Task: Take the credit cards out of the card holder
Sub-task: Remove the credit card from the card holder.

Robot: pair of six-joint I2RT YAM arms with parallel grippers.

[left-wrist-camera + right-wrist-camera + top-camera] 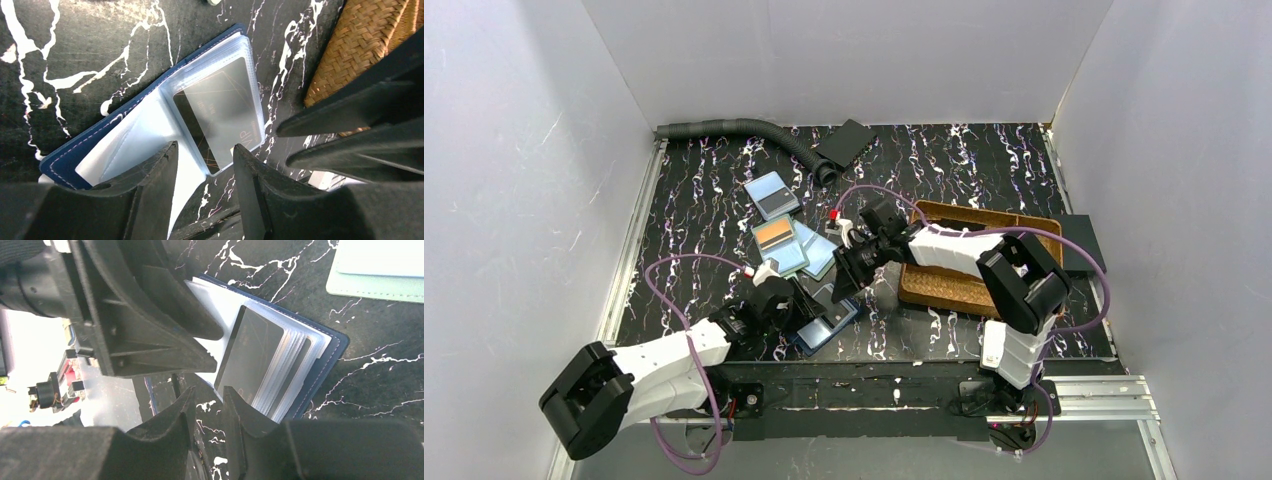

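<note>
Card holder (67,161): lies open on the worktop (924,160), near centre, between both arms.
Left end effector (205,150): jaws apart, empty, over the left sleeve page.
Right end effector (209,392): narrow gap, empty, beside the dark card (220,115).
Risk: a pinch that catches the sleeve along with the card would likely drag the whole holder. The two arms sit close enough to collide.

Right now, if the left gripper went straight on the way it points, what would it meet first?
The left gripper points at the open card holder. It would first meet the dark card in its clear sleeve, whose corner sits between the open jaws. Its height above the sleeve is unclear.
</note>
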